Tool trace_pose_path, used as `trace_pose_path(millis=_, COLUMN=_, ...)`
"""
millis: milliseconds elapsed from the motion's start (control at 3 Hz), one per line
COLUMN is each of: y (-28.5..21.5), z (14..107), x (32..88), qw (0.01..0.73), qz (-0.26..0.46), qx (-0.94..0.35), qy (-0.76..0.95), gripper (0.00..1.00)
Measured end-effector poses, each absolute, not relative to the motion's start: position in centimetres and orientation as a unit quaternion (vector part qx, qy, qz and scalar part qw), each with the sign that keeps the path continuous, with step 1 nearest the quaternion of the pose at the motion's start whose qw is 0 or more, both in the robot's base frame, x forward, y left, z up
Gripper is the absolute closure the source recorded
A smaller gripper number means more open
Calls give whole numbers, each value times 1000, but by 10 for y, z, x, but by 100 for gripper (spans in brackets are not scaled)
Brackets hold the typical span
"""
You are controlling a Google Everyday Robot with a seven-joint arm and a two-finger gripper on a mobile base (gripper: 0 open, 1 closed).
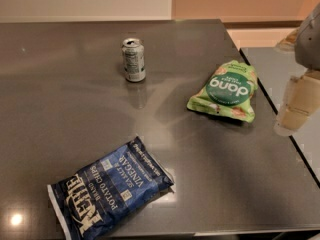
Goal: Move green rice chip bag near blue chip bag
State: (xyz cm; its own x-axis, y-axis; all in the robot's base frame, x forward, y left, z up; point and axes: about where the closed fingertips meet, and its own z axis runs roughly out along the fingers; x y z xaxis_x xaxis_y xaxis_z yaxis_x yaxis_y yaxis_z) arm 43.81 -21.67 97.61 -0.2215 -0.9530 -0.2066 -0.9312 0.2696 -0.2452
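Three things rest on the dark grey table point(60, 114). The green rice chip bag point(223, 90) lies flat toward the right side, with its round dark green "dang" logo facing up. The blue chip bag point(107, 194), a Kettle Brand potato chips bag, lies flat near the front edge on the left, well apart from the green one. A silver drink can point(134, 59) stands upright farther back. The gripper point(295, 109) hangs at the right edge of the view, near the green bag but not touching it; it is open.
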Motion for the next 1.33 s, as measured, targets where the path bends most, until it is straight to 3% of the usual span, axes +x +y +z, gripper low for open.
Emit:
trace_pose_path(millis=667, y=-217, z=976, x=438, qw=159, qz=-34, qx=-603, qy=781, gripper=0)
trace_pose_path(millis=1333, y=-195, z=975, x=508, qw=153, qz=-61, qx=-670, qy=724, gripper=0)
